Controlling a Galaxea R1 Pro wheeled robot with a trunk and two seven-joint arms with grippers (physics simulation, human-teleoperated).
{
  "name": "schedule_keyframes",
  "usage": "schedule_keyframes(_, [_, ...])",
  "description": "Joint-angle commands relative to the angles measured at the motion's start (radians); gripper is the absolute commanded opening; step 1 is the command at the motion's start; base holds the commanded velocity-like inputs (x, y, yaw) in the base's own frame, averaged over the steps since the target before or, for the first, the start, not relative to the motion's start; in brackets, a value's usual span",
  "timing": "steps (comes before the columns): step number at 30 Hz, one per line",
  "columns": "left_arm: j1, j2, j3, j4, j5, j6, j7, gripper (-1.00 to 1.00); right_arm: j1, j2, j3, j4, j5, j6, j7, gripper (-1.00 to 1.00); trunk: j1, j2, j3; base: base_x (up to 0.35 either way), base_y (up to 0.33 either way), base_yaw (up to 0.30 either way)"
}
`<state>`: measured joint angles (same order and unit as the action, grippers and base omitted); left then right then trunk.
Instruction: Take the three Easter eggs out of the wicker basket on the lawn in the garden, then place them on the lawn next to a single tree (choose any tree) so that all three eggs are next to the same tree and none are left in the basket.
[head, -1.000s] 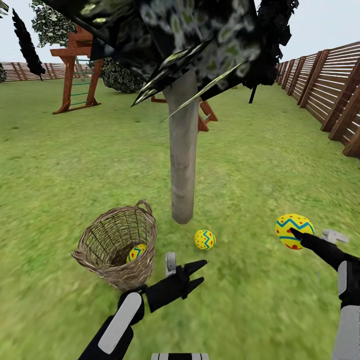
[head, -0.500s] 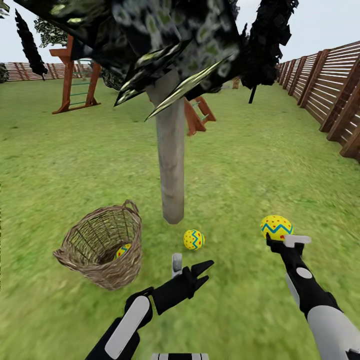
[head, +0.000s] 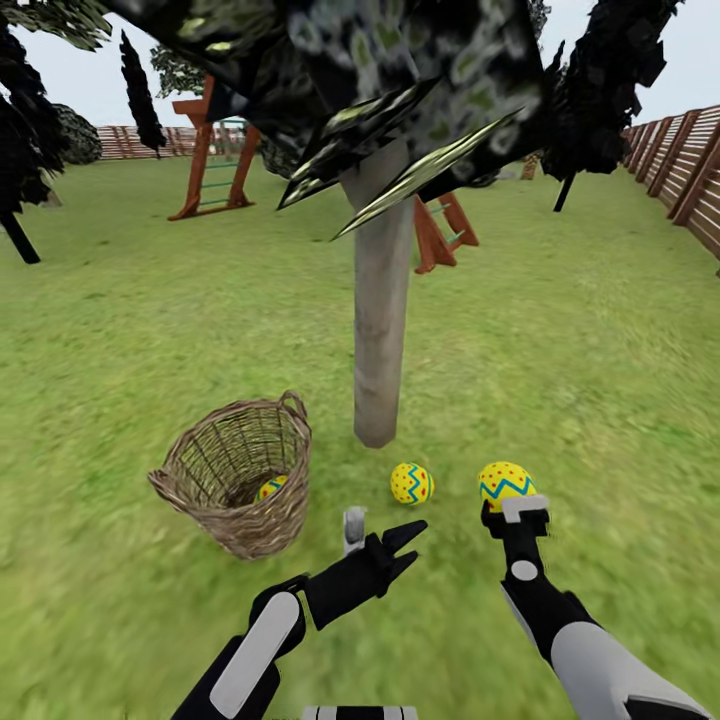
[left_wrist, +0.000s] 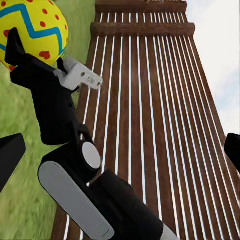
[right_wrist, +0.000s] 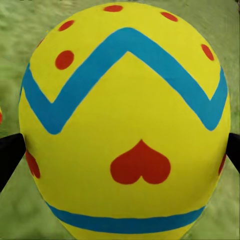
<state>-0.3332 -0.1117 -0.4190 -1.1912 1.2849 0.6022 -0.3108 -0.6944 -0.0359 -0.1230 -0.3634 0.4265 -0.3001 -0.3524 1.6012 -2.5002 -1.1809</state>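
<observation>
The tree's pale trunk rises from the lawn in the head view. One Easter egg lies on the grass just in front of it. To that egg's right, my right gripper is shut on a second egg, held low over the grass; its black fingertips hug the egg's sides. The wicker basket stands tilted left of the trunk with a third egg inside. My left gripper hovers open and empty between basket and lawn egg.
A wooden playset stands far back on the left, with dark thin trees at the left edge. A brown slat fence runs along the right. Dark foliage hangs overhead. Open grass lies all around.
My right gripper has carried its egg left and down, closer to the trunk and the egg on the grass. The camera view has also shifted. The left arm holds its pose.
</observation>
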Motion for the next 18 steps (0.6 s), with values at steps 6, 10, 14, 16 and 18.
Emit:
schedule_keyframes(6, [-0.001, 0.0, -0.045, 0.001, 0.004, -0.023, 0.0, 1.0, 0.0, 0.001, -0.009, 0.013, 0.008, -0.008, 0.004, -1.0, 0.002, -0.001, -0.018, 0.0, -0.002, 0.249])
schedule_keyframes(10, [0.0, 0.0, -0.05, 0.001, 0.004, -0.024, 0.001, 1.0, 0.0, -0.004, -0.009, 0.01, 0.009, -0.005, 0.004, -1.0, 0.003, -0.002, -0.034, 0.0, 0.0, 0.016])
schedule_keyframes(14, [-0.001, 0.0, -0.05, 0.001, 0.004, -0.024, 0.001, 1.0, 0.0, -0.004, -0.008, 0.009, 0.009, -0.009, 0.004, -1.0, 0.005, -0.003, -0.049, 0.0, 0.0, 0.0])
schedule_keyframes(16, [0.0, 0.0, -0.051, 0.001, 0.004, -0.024, 0.001, 1.0, 0.0, -0.004, -0.008, 0.008, 0.009, -0.009, 0.004, -1.0, 0.006, -0.004, -0.057, 0.0, 0.0, 0.0])
schedule_keyframes(18, [-0.001, 0.0, -0.051, 0.001, 0.004, -0.024, 0.001, 1.0, 0.0, -0.004, -0.008, 0.009, 0.01, -0.009, 0.004, -1.0, 0.007, -0.004, -0.064, 0.0, 0.0, 0.0])
